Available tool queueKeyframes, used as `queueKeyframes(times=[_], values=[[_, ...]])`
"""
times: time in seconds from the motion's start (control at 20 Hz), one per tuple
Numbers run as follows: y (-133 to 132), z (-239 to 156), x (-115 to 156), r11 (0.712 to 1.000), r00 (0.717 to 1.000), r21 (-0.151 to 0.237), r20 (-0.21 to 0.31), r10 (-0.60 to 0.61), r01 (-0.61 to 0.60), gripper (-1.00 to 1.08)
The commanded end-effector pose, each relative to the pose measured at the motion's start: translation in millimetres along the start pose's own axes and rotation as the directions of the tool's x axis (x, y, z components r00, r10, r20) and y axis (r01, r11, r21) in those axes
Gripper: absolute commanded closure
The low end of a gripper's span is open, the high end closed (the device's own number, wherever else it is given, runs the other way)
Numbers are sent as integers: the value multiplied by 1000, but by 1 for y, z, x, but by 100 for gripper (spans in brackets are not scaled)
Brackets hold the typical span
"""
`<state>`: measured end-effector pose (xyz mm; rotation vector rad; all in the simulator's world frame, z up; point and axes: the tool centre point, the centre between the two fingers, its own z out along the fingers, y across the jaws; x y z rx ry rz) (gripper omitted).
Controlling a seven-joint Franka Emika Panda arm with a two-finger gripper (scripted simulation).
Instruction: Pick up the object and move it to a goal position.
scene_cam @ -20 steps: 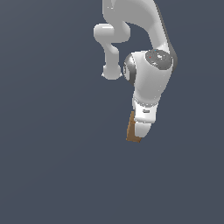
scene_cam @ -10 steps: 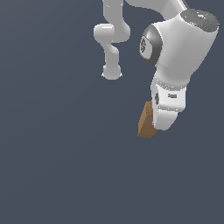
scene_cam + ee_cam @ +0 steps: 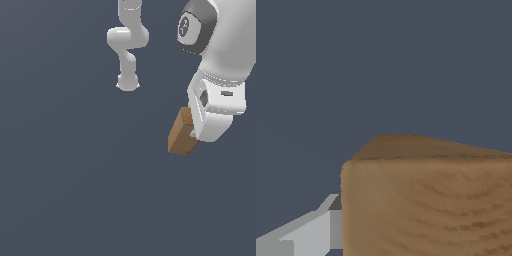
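**Exterior view: brown block held at the gripper, up off the surface**

Exterior view shows the white gripper [image 3: 192, 134] at the end of the big white arm [image 3: 220, 55], tilted and pointing down toward the exterior view's left. Its fingers are mostly hidden behind the hand's housing, but they sit clamped on the brown block [image 3: 181, 134], which pokes out from the gripper's tip, leaning at the same angle as the hand.

From the wrist view, the block [image 3: 426, 200] fills much of the picture, wood grain plain on its near face, and one light grey finger [image 3: 311, 232] presses flat against its side.

Farther off from the gripper, toward the exterior view's left and higher in the picture, stands the arm's base and lower links [image 3: 127, 45]. All around is plain dark grey-blue ground [image 3: 65, 190].
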<state>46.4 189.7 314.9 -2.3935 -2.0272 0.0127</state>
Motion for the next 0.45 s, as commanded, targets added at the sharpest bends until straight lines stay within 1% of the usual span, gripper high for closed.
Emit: queueKeyframes(times=[0.0, 0.4], values=[[2, -12, 4, 1000, 1000, -9, -3, 1, -1, 108], [4, -17, 7, 1000, 1000, -9, -3, 1, -1, 108]])
